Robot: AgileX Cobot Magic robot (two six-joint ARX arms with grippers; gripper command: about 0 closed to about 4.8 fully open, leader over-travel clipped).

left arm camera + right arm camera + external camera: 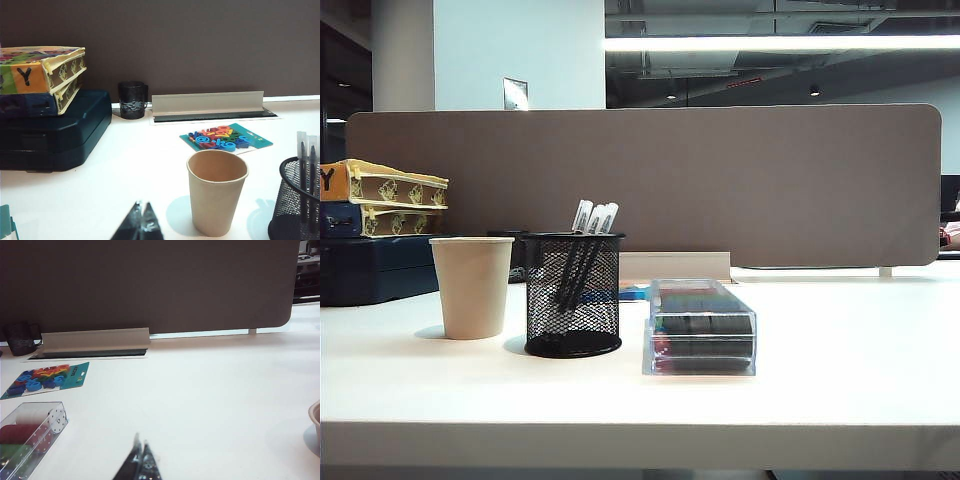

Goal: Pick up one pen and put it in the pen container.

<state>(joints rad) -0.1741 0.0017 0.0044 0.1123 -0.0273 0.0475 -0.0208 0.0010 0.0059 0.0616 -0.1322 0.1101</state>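
The pen container (573,292), a black wire-mesh cup, stands on the white table between a paper cup and a clear box. Three black pens with whitish ends (595,218) stand upright in it; I cannot tell them apart. The left wrist view catches the pen container (296,200) and two of the pens (302,150) at its edge. My left gripper (142,206) is shut and empty, hanging a little short of the paper cup. My right gripper (141,441) is shut and empty over bare table near the clear box. Neither gripper appears in the exterior view.
A beige paper cup (472,286) stands beside the mesh cup. A clear plastic box (700,326) of coloured items lies on its other side. Stacked cases and boxes (47,125), a black mug (132,100) and a pack of coloured letters (225,137) lie toward the brown partition (640,180).
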